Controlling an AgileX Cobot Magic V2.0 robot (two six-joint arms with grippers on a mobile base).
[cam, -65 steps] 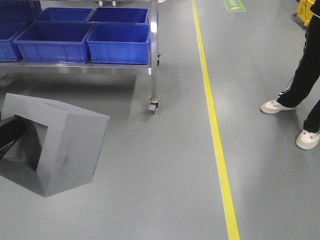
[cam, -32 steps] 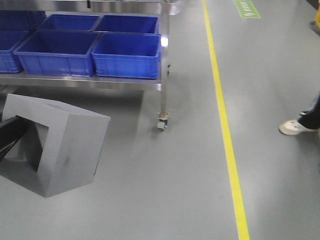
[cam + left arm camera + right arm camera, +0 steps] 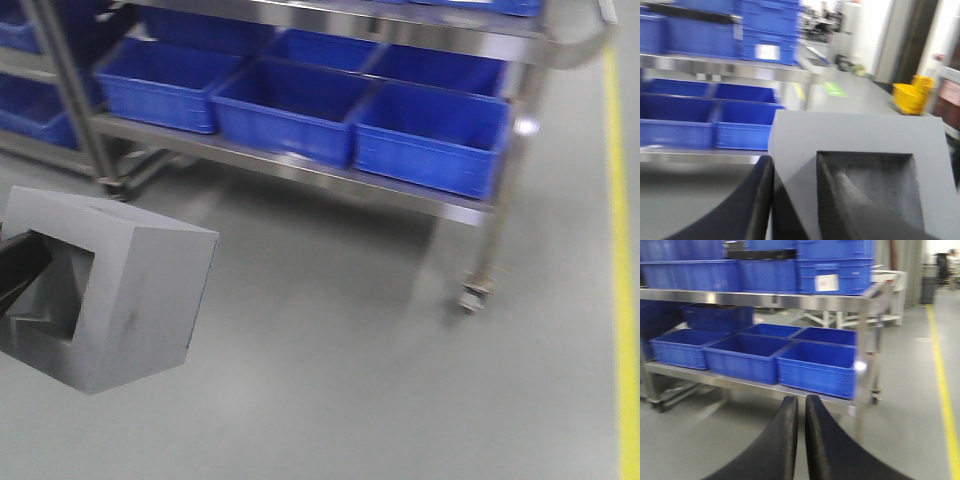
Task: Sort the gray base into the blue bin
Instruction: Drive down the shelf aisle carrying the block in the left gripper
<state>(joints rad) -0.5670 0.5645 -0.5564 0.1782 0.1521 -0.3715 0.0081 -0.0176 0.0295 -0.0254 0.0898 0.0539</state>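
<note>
Shows the gray base (image 3: 120, 290) tilted at the lower left of the front view, its square recess turned toward the left edge, carried in the left tool (image 3: 792, 165). Grips with one dark finger (image 3: 757, 200) against the outside of a wall of the block and the other inside the recess, the wall clamped between them. Shows the right tool (image 3: 800, 407) with its two fingers pressed together and nothing between them. Locates the blue bin (image 3: 430, 150) on the lower steel surface (image 3: 300, 168) of a wheeled rack, rightmost in a row of like bins, well apart from the block. Includes a yellow floor line (image 3: 625, 300) at the right edge; blurred throughout.
</note>
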